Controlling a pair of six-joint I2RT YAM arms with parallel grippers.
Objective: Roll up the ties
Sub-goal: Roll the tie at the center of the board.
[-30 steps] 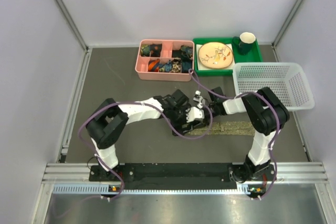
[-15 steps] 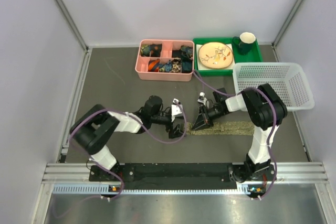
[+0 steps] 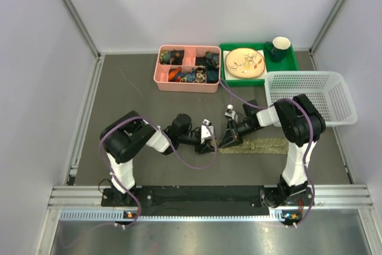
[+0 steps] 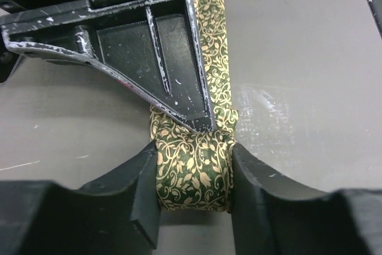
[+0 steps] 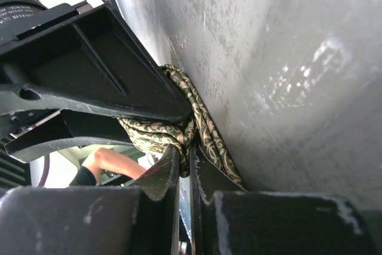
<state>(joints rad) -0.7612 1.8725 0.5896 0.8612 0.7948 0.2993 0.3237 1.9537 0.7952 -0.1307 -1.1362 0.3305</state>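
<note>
The tie (image 3: 256,146) lies as a flat olive strip along the near middle of the table, its left end rolled up. In the left wrist view the roll (image 4: 192,174) shows dark green with gold leaf vines. My left gripper (image 4: 192,177) clasps it, with one finger (image 4: 140,177) pressed against each side. Seen from above, the left gripper (image 3: 210,140) and the right gripper (image 3: 227,141) meet at that rolled end. My right gripper (image 5: 185,150) is shut, pinching folds of the tie (image 5: 206,129) at its fingertips.
A pink compartment box (image 3: 160,79) with small items stands at the back. Beside it is a green tray (image 3: 292,64) holding a plate (image 3: 245,63) and a green mug (image 3: 279,48). A white mesh basket (image 3: 343,114) sits at the right.
My left gripper pulled back to the left off the tie, opened wide, then came in low and closed on the rolled end. The right gripper stayed shut in place.
</note>
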